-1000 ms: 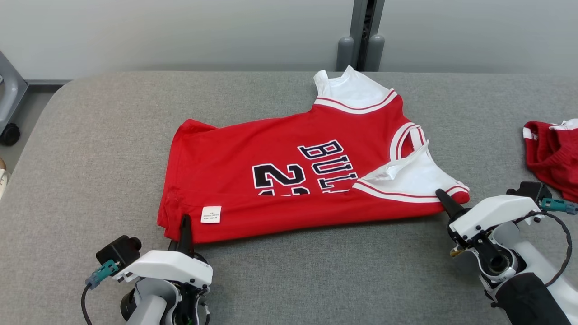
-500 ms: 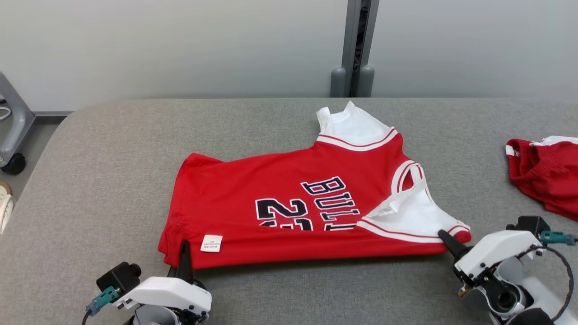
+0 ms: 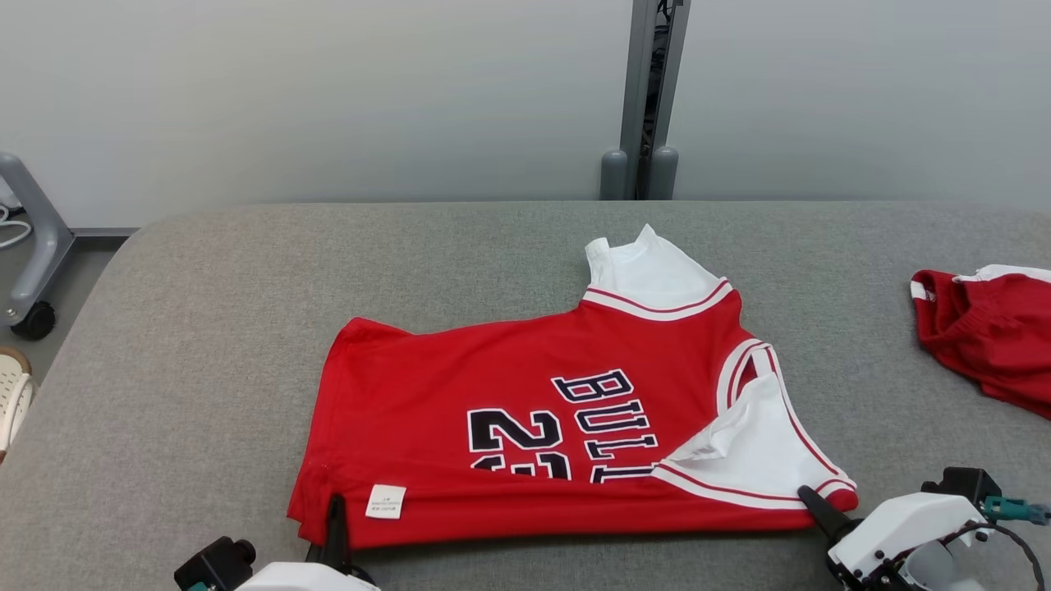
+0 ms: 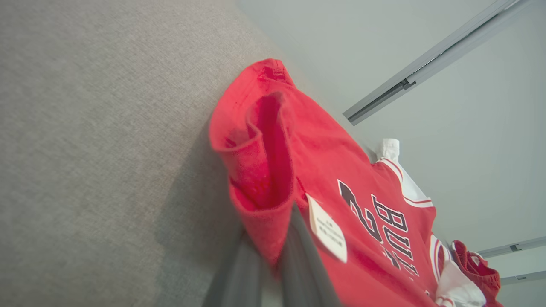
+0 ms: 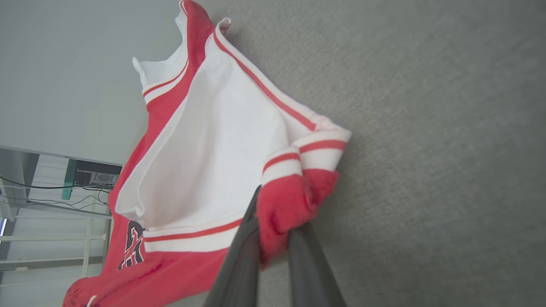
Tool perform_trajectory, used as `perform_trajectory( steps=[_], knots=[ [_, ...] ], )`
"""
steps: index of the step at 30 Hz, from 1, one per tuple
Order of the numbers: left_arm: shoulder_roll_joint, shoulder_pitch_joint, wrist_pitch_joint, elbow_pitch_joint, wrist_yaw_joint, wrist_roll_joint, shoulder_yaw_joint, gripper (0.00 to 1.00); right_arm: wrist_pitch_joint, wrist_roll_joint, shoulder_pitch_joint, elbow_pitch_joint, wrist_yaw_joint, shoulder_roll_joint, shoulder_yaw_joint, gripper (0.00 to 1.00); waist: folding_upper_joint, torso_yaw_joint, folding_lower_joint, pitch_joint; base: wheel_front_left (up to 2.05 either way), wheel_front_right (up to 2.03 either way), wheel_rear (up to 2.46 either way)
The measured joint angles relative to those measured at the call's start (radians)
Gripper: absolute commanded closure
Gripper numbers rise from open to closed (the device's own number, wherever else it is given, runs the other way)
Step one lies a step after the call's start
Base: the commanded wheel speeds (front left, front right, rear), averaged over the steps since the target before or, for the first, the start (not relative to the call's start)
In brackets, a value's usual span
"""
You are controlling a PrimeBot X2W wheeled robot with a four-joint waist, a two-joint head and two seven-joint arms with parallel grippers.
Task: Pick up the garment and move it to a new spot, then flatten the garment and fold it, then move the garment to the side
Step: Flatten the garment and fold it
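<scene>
— Dragged toward six o'clock, that Bulls jersey (image 3: 493,386) has been. A second ago its far strap lay right at the back edge of the grey tabletop (image 3: 205,328), and now bare surface shows behind it. The head camera has tipped up too, mind, so part of the shift is only the picture.

— How do you know it isn't all camera?

— The second red garment (image 3: 985,328) out at three o'clock slid down the picture far less than the jersey did.

— And the grip?

— The left gripper (image 3: 335,515) is closed on the hem corner at seven o'clock, just beside the white label (image 3: 385,501). Its wrist camera shows red cloth bunched between the dark fingers. The right gripper (image 3: 809,497) is clamped on the shoulder corner at five o'clock, with red-and-white trim pinched in it.

— The arms?

— Both low, fingers pointing toward twelve and lying close to the surface, wrists almost off the bottom of the picture. The near edge runs straight between them.

— So where are we in the task?

— The number and lettering are cut off along the near edge, so I'd judge it is doubled over there, hem at nine, neck at three. The pull looks like smoothing or shifting. That white armhole panel near four o'clock is rumpled, so the flattening isn't finished, I'd say.
</scene>
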Motion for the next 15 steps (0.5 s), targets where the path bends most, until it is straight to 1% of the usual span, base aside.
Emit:
perform_trajectory(
  steps=[6, 13, 14, 15],
  knots=[
    [0.0, 0.039, 0.0, -0.03, 0.013, -0.009, -0.003, 1.0, 0.007, -0.028, 0.046, -0.036, 0.0, 0.006, -0.047, 1.0, 0.0, -0.001, 0.0001, 0.005, 0.0, 0.0, 0.0],
    [0.0, 0.048, 0.0, -0.042, 0.025, -0.011, -0.005, 1.0, 0.019, -0.072, 0.071, -0.065, 0.0, 0.022, -0.091, 1.0, 0.0, 0.004, 0.0, 0.014, 0.0, 0.0, 0.0],
    [0.0, 0.048, 0.0, -0.043, 0.026, -0.011, -0.007, 1.0, 0.019, -0.083, 0.071, -0.067, 0.0, 0.024, -0.099, 0.54, 0.0, 0.005, 0.0001, 0.015, 0.0, 0.0, 0.0],
    [0.0, 0.048, 0.0, -0.041, 0.032, -0.011, -0.011, 1.0, 0.019, -0.099, 0.071, -0.071, 0.0, 0.025, -0.107, 0.0, 0.0, 0.006, 0.0001, 0.016, 0.0, 0.0, 0.0]
  ],
)
